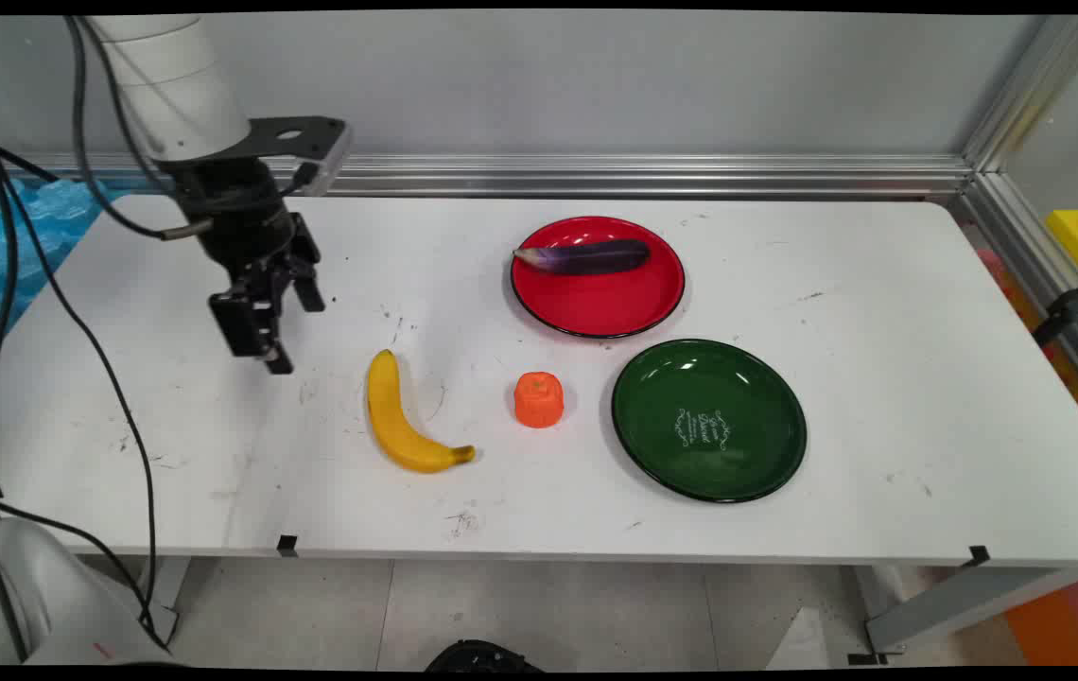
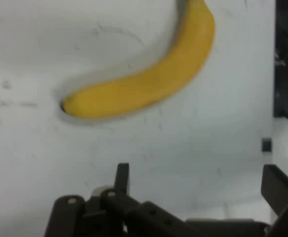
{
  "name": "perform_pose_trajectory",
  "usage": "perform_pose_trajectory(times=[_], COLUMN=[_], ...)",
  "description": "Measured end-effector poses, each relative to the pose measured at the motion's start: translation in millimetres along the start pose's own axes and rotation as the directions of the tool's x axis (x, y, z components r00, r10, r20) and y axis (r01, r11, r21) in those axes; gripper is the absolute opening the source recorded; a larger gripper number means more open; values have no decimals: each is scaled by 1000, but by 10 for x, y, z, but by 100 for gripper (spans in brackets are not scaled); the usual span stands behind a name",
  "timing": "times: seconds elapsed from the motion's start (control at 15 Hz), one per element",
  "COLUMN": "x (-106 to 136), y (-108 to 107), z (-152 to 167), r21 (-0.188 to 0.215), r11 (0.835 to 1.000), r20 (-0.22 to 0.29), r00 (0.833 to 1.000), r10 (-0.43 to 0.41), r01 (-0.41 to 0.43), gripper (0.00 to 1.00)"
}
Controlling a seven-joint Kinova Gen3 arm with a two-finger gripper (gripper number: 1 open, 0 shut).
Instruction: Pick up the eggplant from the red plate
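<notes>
On a scuffed white table (image 1: 879, 378) before a grey wall (image 1: 596, 85), fingers (image 2: 122, 177) spread wide, empty, near banana (image 1: 402, 416)

A banana (image 1: 404, 418) lies on the white table (image 1: 879, 284), left of centre, its stem end toward the near edge. Just to its right stands a small orange fruit (image 1: 538, 399), apart from it. A green plate (image 1: 709, 419) with pale lettering in its middle sits right of the fruit. Behind it, close but not touching, a red plate (image 1: 598, 293) holds a purple eggplant (image 1: 586, 256) lying across its far half. In the hand view the banana (image 2: 148, 79) curves over bare tabletop.
</notes>
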Motion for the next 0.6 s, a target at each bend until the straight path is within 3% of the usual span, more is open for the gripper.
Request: perform_pose_trajectory(times=[0.27, 0.6], x=[266, 684], y=[-148, -512], z=[10, 56], r21=[44, 133], r11=[999, 991], r20=[-56, -140], r00=[998, 990], r10=[-3, 2], r01=[5, 17], gripper=[100, 100])
